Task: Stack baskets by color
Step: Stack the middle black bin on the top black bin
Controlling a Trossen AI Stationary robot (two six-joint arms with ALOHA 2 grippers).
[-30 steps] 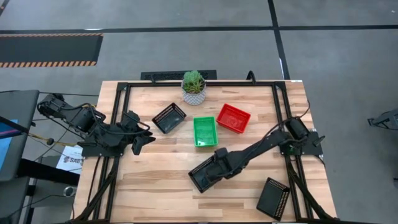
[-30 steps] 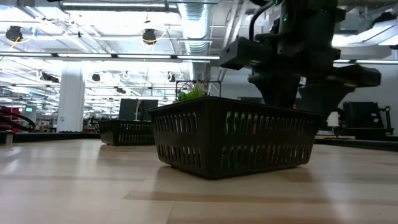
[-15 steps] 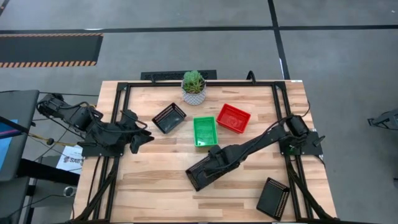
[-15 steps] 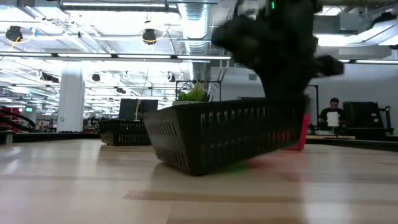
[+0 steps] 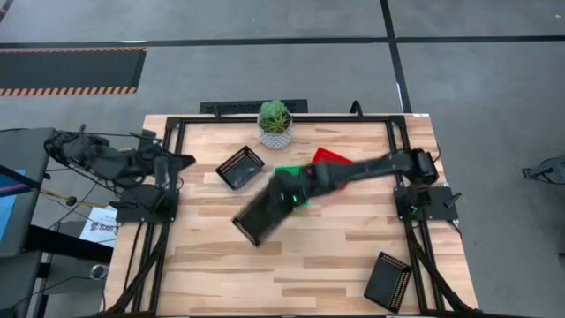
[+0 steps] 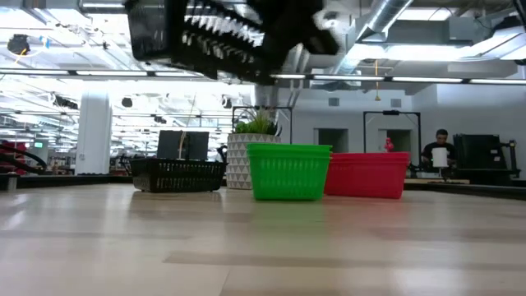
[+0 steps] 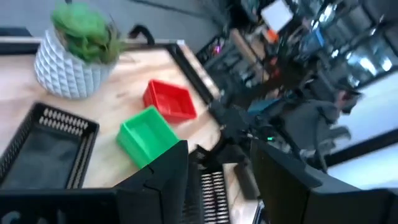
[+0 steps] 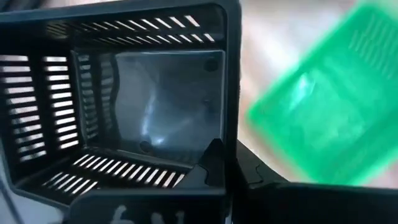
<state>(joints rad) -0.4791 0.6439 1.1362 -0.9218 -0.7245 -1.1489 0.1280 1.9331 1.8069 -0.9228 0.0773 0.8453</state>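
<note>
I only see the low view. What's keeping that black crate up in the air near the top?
Observer: The right hand grips the raised black basket by one wall, next to the green basket.
Operator: Any baskets I'm missing?
Observer: Yes, another black basket lies at the near right corner of the table.
Operator: And the other arm?
Observer: The left hand waits at the table's left edge, holding nothing.

An industrial lab or workshop hall: exposed ceiling ducts (image 6: 261, 37), strip lights and a white column (image 6: 94, 131) behind the wooden table (image 5: 353, 256), hazard-striped floor matting (image 5: 71, 71), a person (image 6: 441, 152) at a far bench.
</note>
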